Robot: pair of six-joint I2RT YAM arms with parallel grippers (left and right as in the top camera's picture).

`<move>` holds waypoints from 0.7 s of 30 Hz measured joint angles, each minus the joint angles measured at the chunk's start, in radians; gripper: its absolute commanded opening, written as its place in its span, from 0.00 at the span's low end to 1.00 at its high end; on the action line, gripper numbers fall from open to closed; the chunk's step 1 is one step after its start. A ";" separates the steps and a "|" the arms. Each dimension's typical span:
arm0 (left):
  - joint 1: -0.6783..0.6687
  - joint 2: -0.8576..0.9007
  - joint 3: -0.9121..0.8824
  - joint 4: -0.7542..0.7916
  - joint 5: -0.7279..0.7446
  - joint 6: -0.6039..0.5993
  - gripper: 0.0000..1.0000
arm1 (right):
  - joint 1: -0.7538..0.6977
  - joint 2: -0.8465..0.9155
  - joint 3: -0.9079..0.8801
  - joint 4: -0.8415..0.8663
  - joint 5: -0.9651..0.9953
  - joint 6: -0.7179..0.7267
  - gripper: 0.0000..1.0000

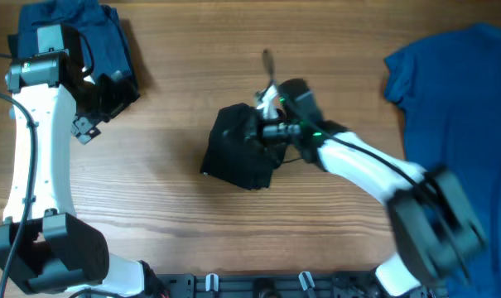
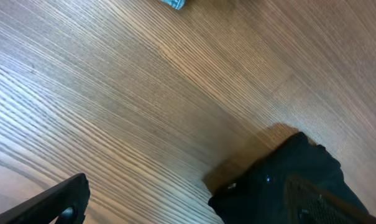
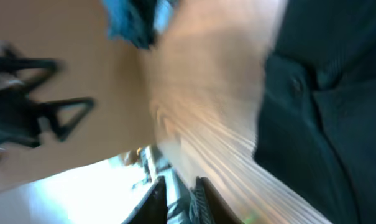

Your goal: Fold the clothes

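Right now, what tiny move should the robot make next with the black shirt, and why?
Probably lift the right gripper straight up, away from the black shirt. The shirt already lies as a small folded bundle in the middle, while a bright blue shirt lies spread out at the right edge, not yet folded.

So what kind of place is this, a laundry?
Probably a robotics test bench rather than a laundry: two robot arms stand at a wooden table, with a folded black T-shirt at its centre, a bright blue T-shirt at one side and dark blue clothes in a corner.
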 measured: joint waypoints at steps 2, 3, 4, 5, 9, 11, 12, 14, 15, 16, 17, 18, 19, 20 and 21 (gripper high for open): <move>-0.003 0.000 0.000 0.007 0.000 0.000 1.00 | -0.054 -0.178 0.010 -0.148 0.120 -0.077 0.45; -0.009 0.000 -0.001 0.019 0.000 0.000 1.00 | -0.086 -0.249 0.011 -0.222 0.171 -0.114 0.37; -0.022 0.000 -0.001 0.028 0.000 0.000 1.00 | -0.111 -0.285 0.013 -0.291 0.207 -0.148 0.27; -0.040 0.000 -0.001 0.033 0.000 0.000 1.00 | -0.114 -0.286 0.012 -0.320 0.218 -0.163 0.21; -0.100 0.000 -0.002 0.039 0.000 0.000 1.00 | -0.098 -0.163 0.007 -0.340 0.166 -0.200 0.13; -0.119 0.000 -0.002 0.044 0.000 0.000 1.00 | -0.080 -0.039 0.007 -0.297 0.095 -0.200 0.13; -0.122 0.000 -0.002 0.043 0.000 0.000 1.00 | -0.072 0.034 0.005 -0.298 0.068 -0.200 0.12; -0.123 0.000 -0.002 0.036 0.000 0.000 1.00 | -0.069 0.146 0.002 -0.269 0.013 -0.200 0.04; -0.123 0.000 -0.002 0.034 0.000 0.000 1.00 | -0.071 0.230 0.002 -0.225 -0.048 -0.200 0.04; -0.123 0.000 -0.002 0.033 0.000 0.000 1.00 | -0.073 0.251 0.003 -0.212 -0.080 -0.200 0.04; -0.123 0.000 -0.002 0.033 0.000 0.000 1.00 | -0.077 0.254 0.005 -0.210 -0.094 -0.198 0.04; -0.123 0.000 -0.002 0.032 0.000 0.000 1.00 | -0.077 0.254 0.005 -0.210 -0.094 -0.192 0.04; -0.123 0.000 -0.002 0.032 0.000 0.000 0.99 | -0.077 0.242 0.004 -0.216 -0.082 -0.186 0.05; -0.123 0.000 -0.002 0.032 0.000 0.002 1.00 | -0.076 0.213 0.000 -0.225 -0.055 -0.180 0.14; -0.123 0.000 -0.002 0.032 0.000 0.004 1.00 | -0.074 0.172 -0.003 -0.229 -0.027 -0.176 0.35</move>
